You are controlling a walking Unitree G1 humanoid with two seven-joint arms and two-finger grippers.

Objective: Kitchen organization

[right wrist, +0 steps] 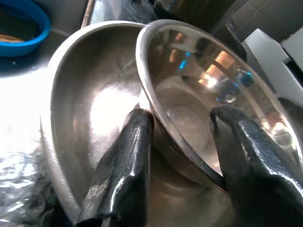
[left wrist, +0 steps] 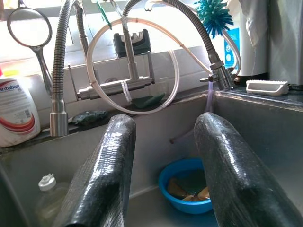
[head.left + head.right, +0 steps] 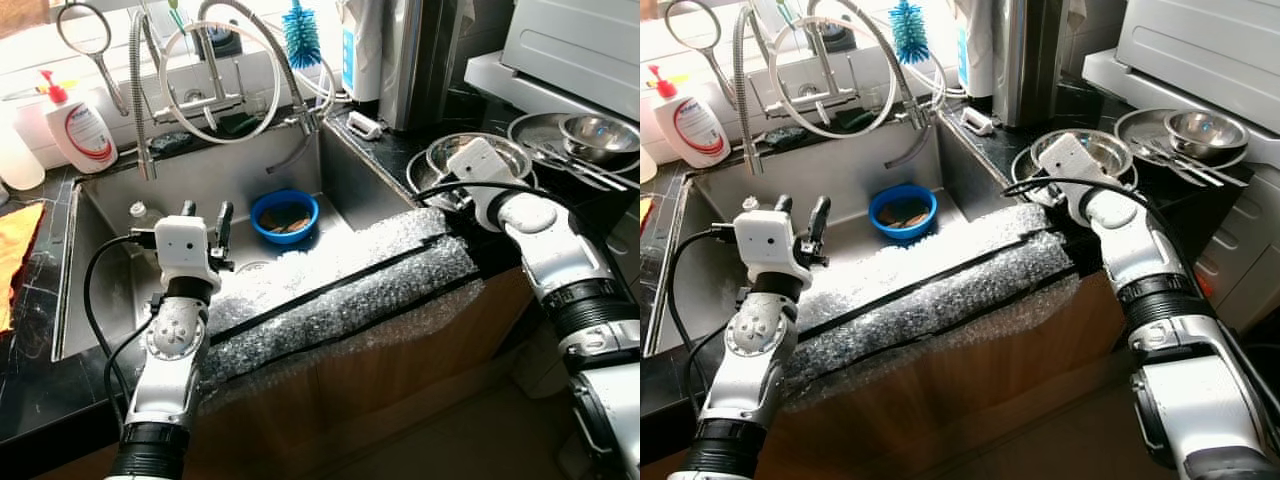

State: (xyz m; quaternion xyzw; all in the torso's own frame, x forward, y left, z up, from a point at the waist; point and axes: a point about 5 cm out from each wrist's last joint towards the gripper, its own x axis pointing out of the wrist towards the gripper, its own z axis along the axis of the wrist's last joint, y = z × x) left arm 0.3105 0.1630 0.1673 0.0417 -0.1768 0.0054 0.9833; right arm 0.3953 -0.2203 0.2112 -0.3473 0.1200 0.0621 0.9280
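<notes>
Barely begun, by the look of it: plenty left to sort. Steel sink (image 3: 110, 215) holding a blue bowl (image 3: 285, 214) with brownish scraps inside and a small clear bottle (image 3: 143, 212) in the far left corner, neither lifted out yet. Black bench (image 3: 40, 395) around it, front edge padded with bubble wrap (image 3: 340, 290). On the bench right of the sink, two nested steel bowls (image 3: 1095, 155), upper one tilted in the lower; further right, a steel tray (image 3: 545, 135) with a small bowl and utensils, untouched. Right claw (image 1: 182, 142) at those nested bowls, fingers apart and straddling the upper bowl's rim, not clamped, so probably the grasp in hand. Left claw (image 3: 205, 222) raised over the sink's near side, fingers spread, holding nothing. Soap bottle (image 3: 78, 128) and teal bottle brush (image 3: 301, 35) along the window ledge. Right claw's fingers hidden behind its white wrist housing in the head views; contents of the blue bowl too small to identify; orange cloth (image 3: 14, 255) cut off at the left edge.
</notes>
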